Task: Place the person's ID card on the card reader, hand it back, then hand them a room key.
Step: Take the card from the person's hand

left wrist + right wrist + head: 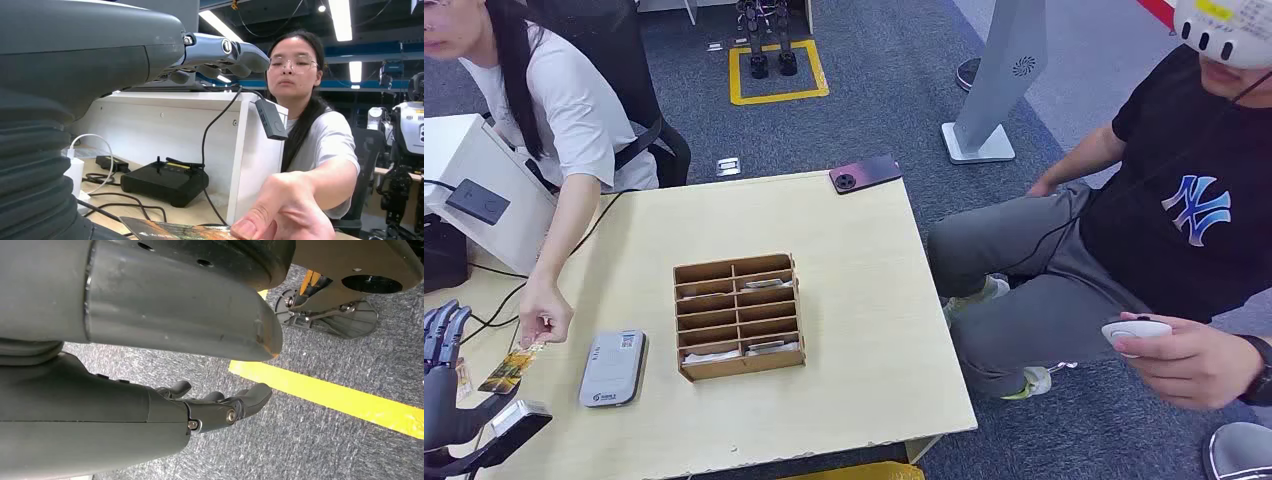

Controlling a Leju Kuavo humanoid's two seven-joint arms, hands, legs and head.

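My left hand [442, 345] sits at eight o'clock on the table [854, 300], fingers spread and empty. Just beyond it, the person's hand [546, 318] pinches the ID card [508, 368] by its far edge, low over the wood. I judge it thin, stiff and slick, so I'd take the free near edge. The card reader [613, 367] lies at seven o'clock beside the wooden rack [738, 315]. My right hand [220, 405] hangs loosely curled, empty, over the floor.

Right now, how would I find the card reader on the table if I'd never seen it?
Start at the pale wooden table and find the brown box of slots in its middle. Beside it, toward the white-shirted person's hand, lies the card reader: flat, grey, rounded, unlike the dark phone at the far edge.
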